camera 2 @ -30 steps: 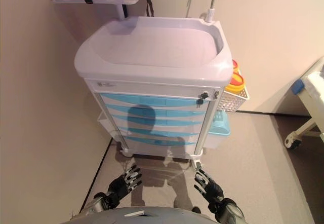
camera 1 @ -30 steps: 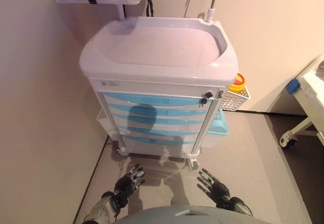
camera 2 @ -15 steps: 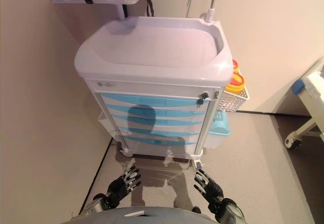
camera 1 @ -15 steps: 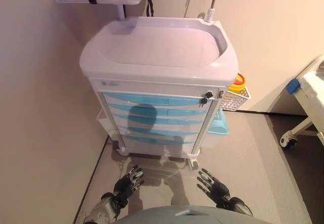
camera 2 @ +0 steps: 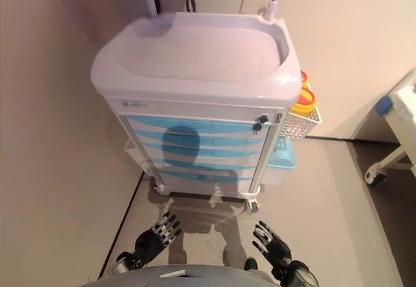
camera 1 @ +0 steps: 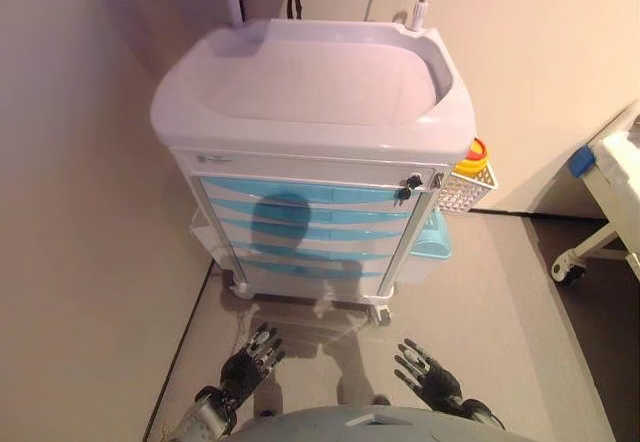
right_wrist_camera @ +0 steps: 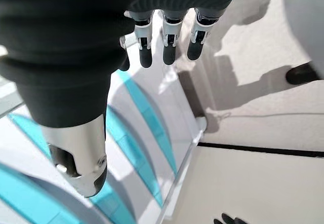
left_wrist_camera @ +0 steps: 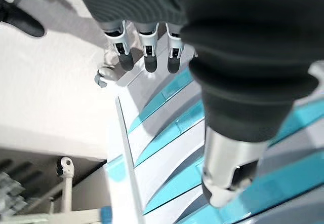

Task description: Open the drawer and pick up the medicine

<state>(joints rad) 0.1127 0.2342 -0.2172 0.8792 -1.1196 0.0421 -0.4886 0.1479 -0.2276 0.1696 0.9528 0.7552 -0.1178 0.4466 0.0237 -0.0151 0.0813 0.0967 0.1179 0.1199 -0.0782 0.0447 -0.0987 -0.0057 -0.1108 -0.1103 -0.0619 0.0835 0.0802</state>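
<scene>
I am holding my left hand (camera 1: 250, 365) and right hand (camera 1: 428, 376) low over the floor, fingers spread and released, grasping nothing. Ahead of both hands the cart (camera 1: 313, 142) is standing with every blue drawer (camera 1: 310, 194) closed; I cannot see the medicine.

Camera shifted: cart (camera 1: 312, 102) now nearer. Left robot hand (camera 1: 250, 366), right robot hand (camera 1: 430, 382) barely moved.

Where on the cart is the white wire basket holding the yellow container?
In the left eye view, the white wire basket hangs on the cart's right side, just below the top tray's rim, beside the lock, with the yellow container inside.
</scene>
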